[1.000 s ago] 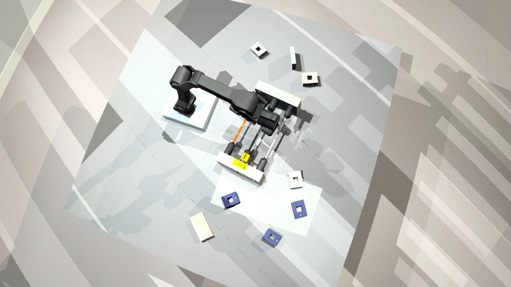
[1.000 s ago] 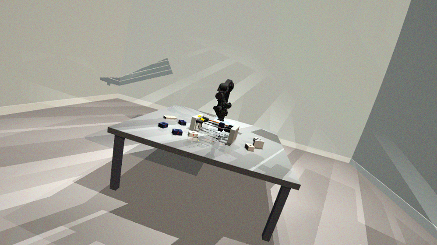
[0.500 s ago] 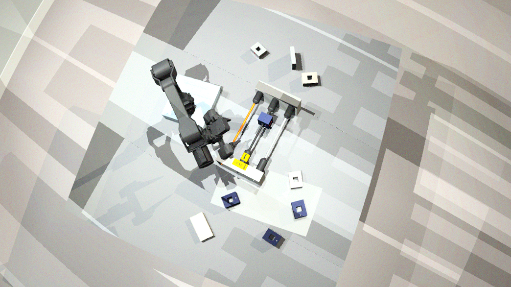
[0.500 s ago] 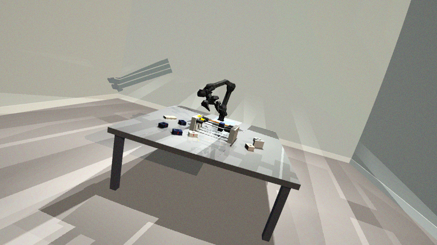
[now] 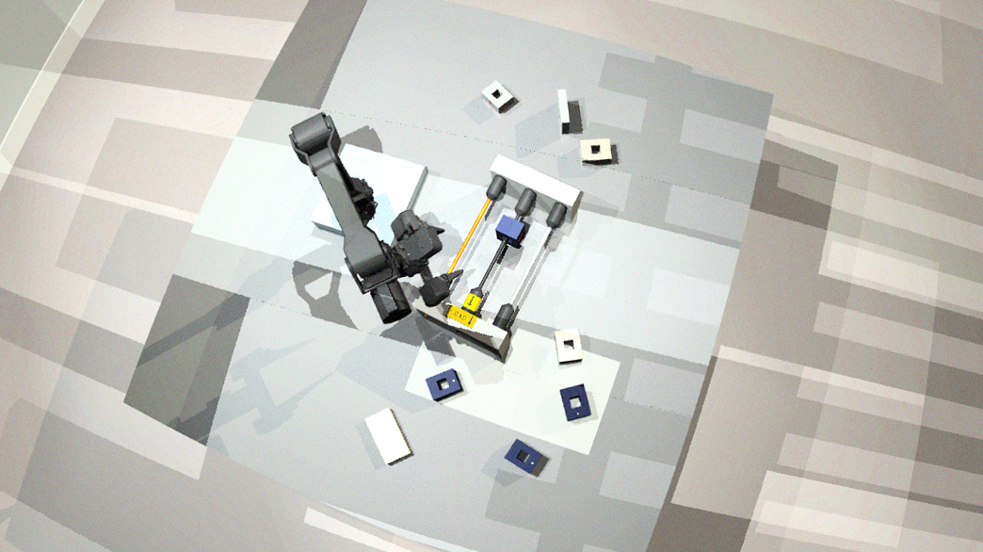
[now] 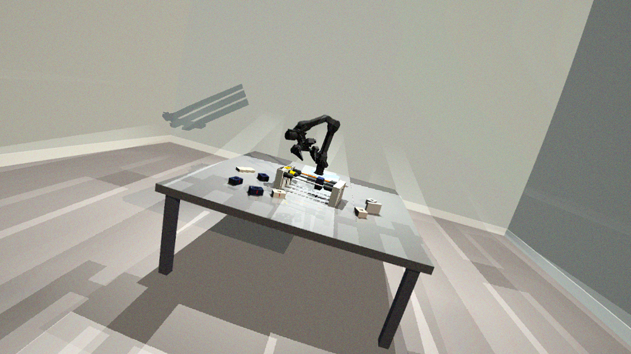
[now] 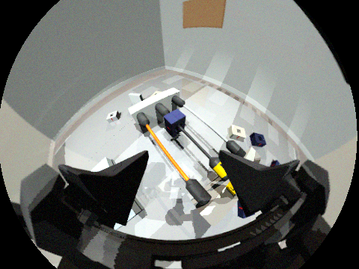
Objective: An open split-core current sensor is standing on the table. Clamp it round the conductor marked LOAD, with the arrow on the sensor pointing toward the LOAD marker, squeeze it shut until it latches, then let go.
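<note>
Table (image 5: 693,226) (image 6: 292,227) (image 7: 90,140) comes first for us, the broad grey surface under everything else. On it we see the black WidowX arm (image 5: 341,200) (image 6: 331,135), folded high beside the conductor frame. Two white end blocks, the unlabelled one (image 5: 538,180) (image 6: 337,193) (image 7: 155,100) and the labelled one (image 5: 499,332) (image 6: 278,178), carry three parallel conductors. The gripper (image 5: 451,251) (image 6: 308,153) (image 7: 185,154) hangs over the orange conductor's side of the frame, its jaws spread wide with nothing between them, clear of the sensor.

We find the dark blue split-core sensor (image 5: 509,228) (image 6: 319,182) (image 7: 174,120) around the black middle conductor (image 5: 490,261) (image 7: 198,146), nearer the unlabelled end block. We cannot tell whether it is latched, nor read its arrow. A white slab (image 5: 389,436) (image 6: 245,170) lies flat, well apart from the frame. Smaller still is a navy square-holed block (image 5: 573,391) (image 6: 255,190), near a cream one (image 5: 570,357) (image 6: 278,193) (image 7: 232,131). Last, we note the yellow LOAD marker (image 5: 462,316) on its end block, by the middle conductor.
</note>
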Tool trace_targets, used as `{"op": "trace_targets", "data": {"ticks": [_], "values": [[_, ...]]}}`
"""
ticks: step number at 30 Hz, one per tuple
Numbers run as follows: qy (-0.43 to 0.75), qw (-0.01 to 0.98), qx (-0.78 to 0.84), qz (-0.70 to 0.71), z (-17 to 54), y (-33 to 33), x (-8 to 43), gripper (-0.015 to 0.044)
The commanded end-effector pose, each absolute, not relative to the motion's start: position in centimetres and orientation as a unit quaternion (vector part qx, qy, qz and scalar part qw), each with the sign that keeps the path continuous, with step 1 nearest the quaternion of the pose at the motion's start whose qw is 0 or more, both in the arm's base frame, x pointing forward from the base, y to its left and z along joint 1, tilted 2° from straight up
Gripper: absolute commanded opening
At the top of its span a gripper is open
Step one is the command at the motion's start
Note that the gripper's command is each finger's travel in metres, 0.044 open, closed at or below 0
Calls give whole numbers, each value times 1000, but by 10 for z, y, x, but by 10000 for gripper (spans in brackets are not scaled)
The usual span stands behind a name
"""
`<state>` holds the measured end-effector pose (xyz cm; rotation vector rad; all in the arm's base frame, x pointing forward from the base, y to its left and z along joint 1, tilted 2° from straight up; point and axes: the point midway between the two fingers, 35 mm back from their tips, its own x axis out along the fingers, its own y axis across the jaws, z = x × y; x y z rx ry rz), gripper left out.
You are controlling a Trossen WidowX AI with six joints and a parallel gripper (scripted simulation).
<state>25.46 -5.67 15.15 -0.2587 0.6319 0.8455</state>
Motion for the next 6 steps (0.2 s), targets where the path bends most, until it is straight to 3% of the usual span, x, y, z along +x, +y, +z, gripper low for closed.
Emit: {"op": "trace_targets", "data": {"ticks": [1, 5, 6], "values": [[306, 853, -124, 404, 151, -56, 255, 440], [366, 797, -176, 448, 149, -39, 272, 440], [336, 831, -141, 421, 148, -51, 260, 440]]}}
